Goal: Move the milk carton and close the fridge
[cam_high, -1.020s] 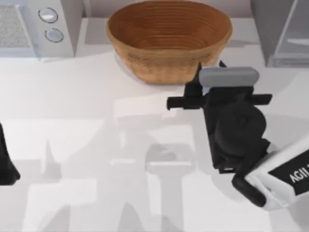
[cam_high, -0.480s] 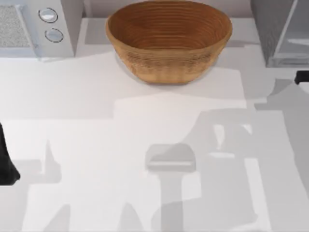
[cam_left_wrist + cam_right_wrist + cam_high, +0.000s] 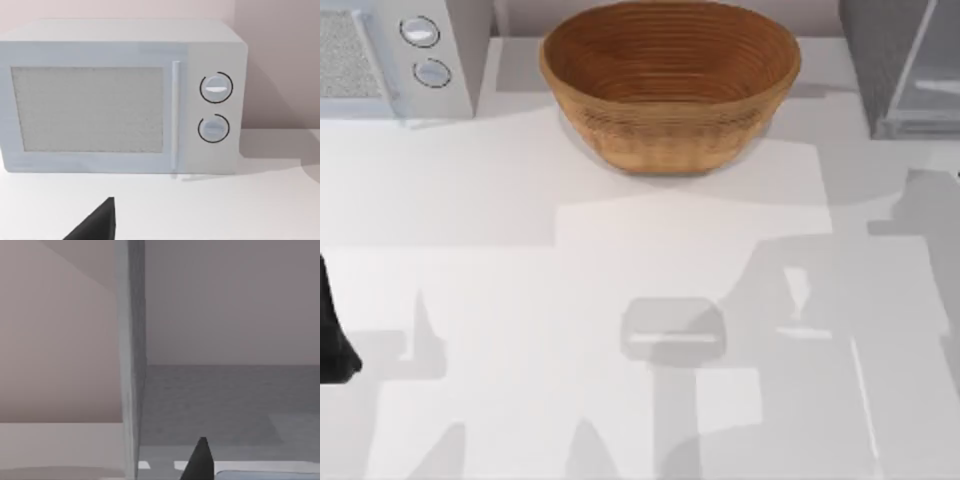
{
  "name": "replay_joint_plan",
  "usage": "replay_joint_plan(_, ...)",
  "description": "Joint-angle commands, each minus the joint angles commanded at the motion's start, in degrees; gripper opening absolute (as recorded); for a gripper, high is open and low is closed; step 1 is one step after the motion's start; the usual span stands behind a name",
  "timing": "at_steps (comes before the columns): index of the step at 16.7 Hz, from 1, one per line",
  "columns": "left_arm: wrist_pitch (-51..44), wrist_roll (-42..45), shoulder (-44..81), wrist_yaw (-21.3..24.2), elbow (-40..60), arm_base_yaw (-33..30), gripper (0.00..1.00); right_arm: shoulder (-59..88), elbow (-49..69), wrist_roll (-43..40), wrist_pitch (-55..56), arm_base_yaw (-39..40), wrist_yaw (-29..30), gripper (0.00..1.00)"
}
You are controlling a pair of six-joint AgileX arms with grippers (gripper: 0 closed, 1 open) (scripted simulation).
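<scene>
Grey, smooth metal is the look of the fridge (image 3: 876, 60), a big boxy body; its door panel (image 3: 932, 72) is paler and glassy and stands at an angle to the body, so I judge that the door is open and the closing is not yet done; in the right wrist view a thin grey slab (image 3: 132, 365), the fridge's wall or its door edge, rises just ahead of the right gripper (image 3: 200, 460), with a dark grey matte floor beyond it; whether this gripper is apart or clamped on something I cannot tell; a pale bluish flat strip (image 3: 270, 475) lies just beside its black pointed tip and may be the milk carton, but I cannot say so surely; so the moving of the carton seems to me under way or near its end, and the door is what is left; the left gripper (image 3: 102, 222) is parked near the white microwave (image 3: 125, 100), a box with a fine mesh panel and two round knobs; its state I also cannot tell; the wicker basket (image 3: 670, 130) is brown, woven, and bowl-shaped, well apart from both grippers
</scene>
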Motion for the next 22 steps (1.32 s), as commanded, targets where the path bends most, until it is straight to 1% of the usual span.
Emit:
replay_joint_plan(2, 0.0, 0.0, 0.0, 0.0, 0.0, 0.0, 1.00, 1.9, 2.0, 0.0, 0.0, -0.6, -0.5, 0.00)
replay_joint_plan(4, 0.0, 0.0, 0.0, 0.0, 0.0, 0.0, 1.00, 5.9, 6.4, 0.0, -0.1, -1.8, -1.5, 0.00)
replay_joint_plan(12, 0.0, 0.0, 0.0, 0.0, 0.0, 0.0, 1.00, 31.9, 36.4, -0.6, -4.7, -9.2, -8.4, 0.00)
replay_joint_plan(15, 0.0, 0.0, 0.0, 0.0, 0.0, 0.0, 1.00, 40.2, 45.1, -0.8, -7.1, -11.3, -10.9, 0.00)
replay_joint_plan(18, 0.0, 0.0, 0.0, 0.0, 0.0, 0.0, 1.00, 44.0, 48.9, -0.9, -8.4, -12.4, -12.1, 0.00)
replay_joint_plan(22, 0.0, 0.0, 0.0, 0.0, 0.0, 0.0, 1.00, 44.0, 48.8, -0.8, -8.3, -12.1, -12.1, 0.00)
